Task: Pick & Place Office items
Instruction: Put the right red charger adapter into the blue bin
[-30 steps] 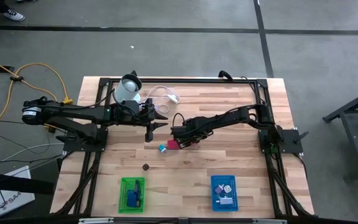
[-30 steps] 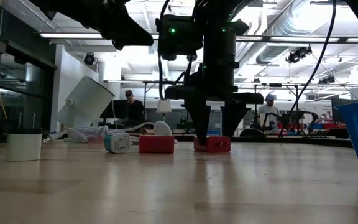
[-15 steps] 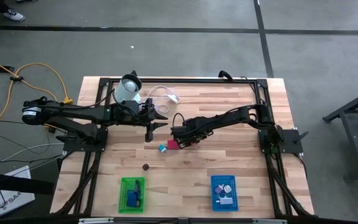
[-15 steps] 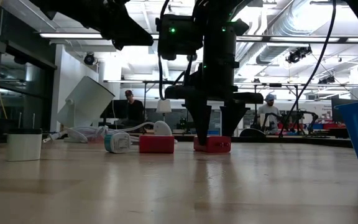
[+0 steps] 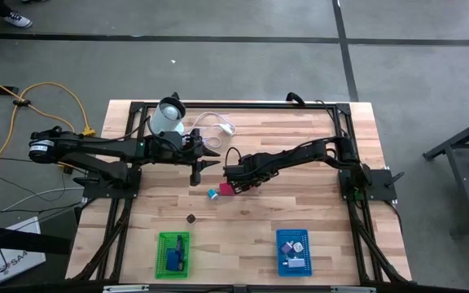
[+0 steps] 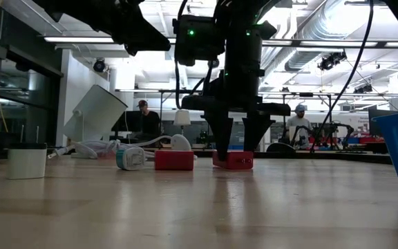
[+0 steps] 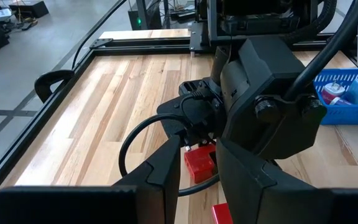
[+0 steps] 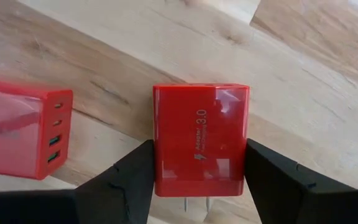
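Two red charger blocks sit near the middle of the wooden surface (image 5: 300, 203), and the right hand (image 6: 231, 142) has come down over one of them. Over the last second its fingers have drawn in on the red charger (image 8: 201, 140): in the right wrist view the two dark fingertips (image 8: 132, 174) now press against both sides of the block, prongs pointing back toward the wrist. From table height the block seems to have slid slightly under the squeeze but still rests on the wood. I read this as the grasp just closing; the lift has not begun. Just beside it lies the second red charger (image 8: 23, 134), untouched, and next to that a small blue-and-white piece (image 6: 131, 158). A short way off toward the front edge a small dark round piece (image 5: 191, 218) lies alone. At the front edge stand the green basket (image 5: 173, 254) and the blue basket (image 5: 293, 252), each already holding a few items, so sorting is partly done. The left hand (image 5: 198, 167) hovers near, fingers partly open and empty. Farther back lie the coiled white cable (image 5: 214, 124) and the white lamp, its shade tilted. Beyond the table, people work at benches.
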Tool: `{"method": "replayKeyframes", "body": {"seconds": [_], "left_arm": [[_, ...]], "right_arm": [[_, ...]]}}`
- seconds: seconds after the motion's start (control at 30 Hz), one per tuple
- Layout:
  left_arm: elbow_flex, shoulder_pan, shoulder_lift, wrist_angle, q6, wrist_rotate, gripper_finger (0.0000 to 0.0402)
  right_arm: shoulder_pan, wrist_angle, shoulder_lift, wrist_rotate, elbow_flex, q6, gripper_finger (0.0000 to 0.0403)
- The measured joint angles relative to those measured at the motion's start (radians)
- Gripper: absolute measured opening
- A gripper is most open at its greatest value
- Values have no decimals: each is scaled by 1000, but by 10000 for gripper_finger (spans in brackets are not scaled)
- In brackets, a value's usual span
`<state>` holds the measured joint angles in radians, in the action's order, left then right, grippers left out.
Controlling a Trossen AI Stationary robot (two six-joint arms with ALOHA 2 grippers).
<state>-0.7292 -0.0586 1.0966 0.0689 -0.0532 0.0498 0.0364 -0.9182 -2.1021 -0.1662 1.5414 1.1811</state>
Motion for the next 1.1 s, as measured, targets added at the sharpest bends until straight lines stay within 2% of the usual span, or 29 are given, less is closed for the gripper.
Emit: {"method": "replayKeyframes", "body": {"seconds": [0.47, 1.1], "left_arm": [[0, 0, 0, 0, 0, 0, 98], [0, 0, 0, 33, 0, 0, 98]], "right_arm": [[0, -20, 15, -25, 0, 0, 203], [36, -130, 204, -144, 0, -8, 201]]}}
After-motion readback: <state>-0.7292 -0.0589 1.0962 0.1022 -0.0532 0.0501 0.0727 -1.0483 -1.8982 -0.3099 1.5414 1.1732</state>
